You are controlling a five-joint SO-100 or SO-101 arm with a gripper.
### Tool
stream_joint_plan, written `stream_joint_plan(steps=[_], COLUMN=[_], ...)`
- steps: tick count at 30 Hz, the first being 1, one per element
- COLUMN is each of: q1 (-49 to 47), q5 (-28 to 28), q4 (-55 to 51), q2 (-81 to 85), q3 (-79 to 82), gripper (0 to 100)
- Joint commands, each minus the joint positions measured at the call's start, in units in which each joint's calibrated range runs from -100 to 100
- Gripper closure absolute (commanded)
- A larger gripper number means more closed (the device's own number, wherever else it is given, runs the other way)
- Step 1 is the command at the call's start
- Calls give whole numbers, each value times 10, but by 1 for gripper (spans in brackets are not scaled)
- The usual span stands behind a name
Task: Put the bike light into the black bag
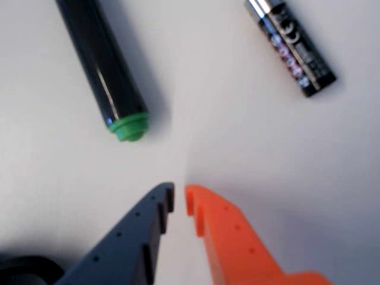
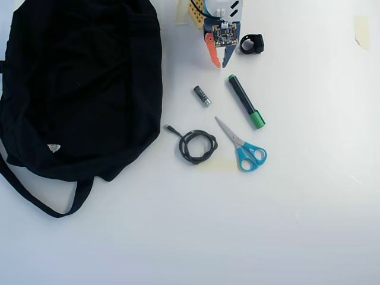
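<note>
In the overhead view the bike light (image 2: 252,44), a small black chunk with a ring loop, lies on the white table just right of my gripper (image 2: 218,64). The gripper points down the picture, its orange and dark blue fingers closed to a point with nothing between them. The black bag (image 2: 83,89) fills the left side, with its strap trailing at the lower left. In the wrist view the gripper (image 1: 179,199) is shut over bare table. A black rounded edge of the bike light (image 1: 24,268) shows at the bottom left corner.
Below the gripper lie a small battery (image 2: 202,95) (image 1: 291,47), a black marker with a green cap (image 2: 246,102) (image 1: 104,65), blue-handled scissors (image 2: 243,148) and a coiled black cable (image 2: 198,146). A strip of tape (image 2: 361,29) sits at the upper right.
</note>
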State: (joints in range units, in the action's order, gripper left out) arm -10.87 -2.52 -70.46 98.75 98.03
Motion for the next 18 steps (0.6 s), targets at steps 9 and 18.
stream_joint_plan(steps=[9,18], q1=[1,-5], q5=[1,2], q4=[-18,-2], q2=[9,3], q3=[12,-40], gripper=[98,98])
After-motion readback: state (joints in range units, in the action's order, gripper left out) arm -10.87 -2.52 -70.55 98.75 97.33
